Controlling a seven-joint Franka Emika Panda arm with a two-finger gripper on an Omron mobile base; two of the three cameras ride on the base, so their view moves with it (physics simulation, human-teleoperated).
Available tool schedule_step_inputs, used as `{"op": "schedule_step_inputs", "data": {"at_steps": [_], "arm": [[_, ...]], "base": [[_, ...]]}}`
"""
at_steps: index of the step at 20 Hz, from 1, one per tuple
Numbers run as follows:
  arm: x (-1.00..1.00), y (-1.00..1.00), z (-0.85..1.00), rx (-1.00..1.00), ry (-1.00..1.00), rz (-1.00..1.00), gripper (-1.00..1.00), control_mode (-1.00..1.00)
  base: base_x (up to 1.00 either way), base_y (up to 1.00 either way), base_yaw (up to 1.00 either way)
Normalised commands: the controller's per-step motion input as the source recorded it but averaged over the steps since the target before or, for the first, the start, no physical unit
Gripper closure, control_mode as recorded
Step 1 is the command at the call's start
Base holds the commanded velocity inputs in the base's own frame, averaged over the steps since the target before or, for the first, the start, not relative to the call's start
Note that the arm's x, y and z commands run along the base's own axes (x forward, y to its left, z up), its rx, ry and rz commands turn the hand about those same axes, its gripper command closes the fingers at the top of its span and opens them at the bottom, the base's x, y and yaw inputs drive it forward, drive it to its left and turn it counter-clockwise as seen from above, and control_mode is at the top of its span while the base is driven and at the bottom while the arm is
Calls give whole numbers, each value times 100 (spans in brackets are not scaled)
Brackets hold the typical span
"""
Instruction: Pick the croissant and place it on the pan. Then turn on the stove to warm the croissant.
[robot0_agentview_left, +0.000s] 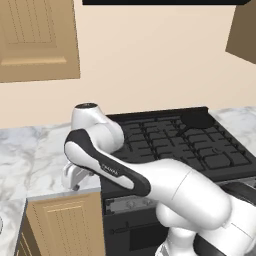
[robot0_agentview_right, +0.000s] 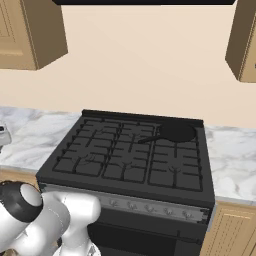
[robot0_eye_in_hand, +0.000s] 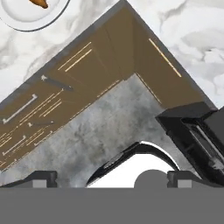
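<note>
Croissant (robot0_eye_in_hand: 38, 3) is sitting on a white plate (robot0_eye_in_hand: 26, 22) on the marble desk (robot0_eye_in_hand: 183, 30), at the hand view's top edge | pan (robot0_agentview_right: 176, 132) is resting on the stove (robot0_agentview_right: 125, 155) back right grate | fingers (robot0_eye_in_hand: 112, 178) are standing wide apart, holding nothing | arm (robot0_agentview_left: 115, 172) is showing "FRANKA" lettering | wood cabinets (robot0_eye_in_hand: 87, 83) are lying between fingers and plate

The pan (robot0_agentview_right: 176, 132) sits on the stove's (robot0_agentview_right: 100, 172) back right burner.
</note>
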Motion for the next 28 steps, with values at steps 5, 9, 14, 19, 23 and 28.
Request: {"op": "schedule_step_inputs", "data": {"at_steps": [5, 9, 14, 19, 23, 28], "arm": [[-24, 59, -19, 0, 7, 26, -100, -100], [-12, 62, -19, 0, 7, 24, -100, -100], [-7, 61, -18, 0, 5, 20, -100, -100], [-3, 49, -12, 0, 2, 14, -100, -100], [-1, 45, -3, 0, 1, 9, -100, -100], [0, 44, -5, 0, 0, 5, -100, -100]], "base": [[0, 0, 0], [0, 0, 0], [0, 0, 0], [0, 0, 0], [0, 0, 0], [0, 0, 0]]}}
